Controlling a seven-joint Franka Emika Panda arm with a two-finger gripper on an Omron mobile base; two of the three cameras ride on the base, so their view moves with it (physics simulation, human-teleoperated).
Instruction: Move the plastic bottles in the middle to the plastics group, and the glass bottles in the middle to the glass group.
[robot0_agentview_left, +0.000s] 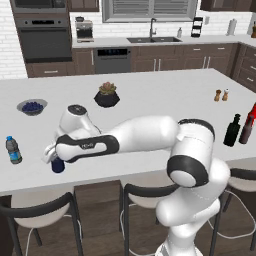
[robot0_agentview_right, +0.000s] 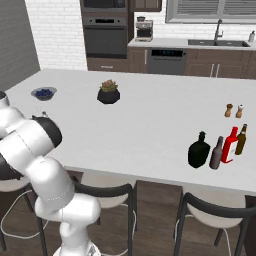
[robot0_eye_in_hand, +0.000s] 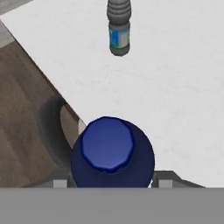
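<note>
I have the gripper (robot0_eye_in_hand: 112, 181) pinching the navy bottle (robot0_eye_in_hand: 112, 153) between its fingers, just above the white counter (robot0_eye_in_hand: 175, 87) near its front edge. The blue-labelled clear bottle (robot0_eye_in_hand: 119, 28) stands nearby.

No wording can be read anywhere in this kitchen scene. A small light mark sits on the dark band of the robot's forearm (robot0_agentview_left: 88, 145), too blurred to make out. The blue label (robot0_eye_in_hand: 119, 38) on the clear plastic bottle (robot0_agentview_left: 13, 150), at the counter's near left, shows pale blocks but no legible lettering.
</note>
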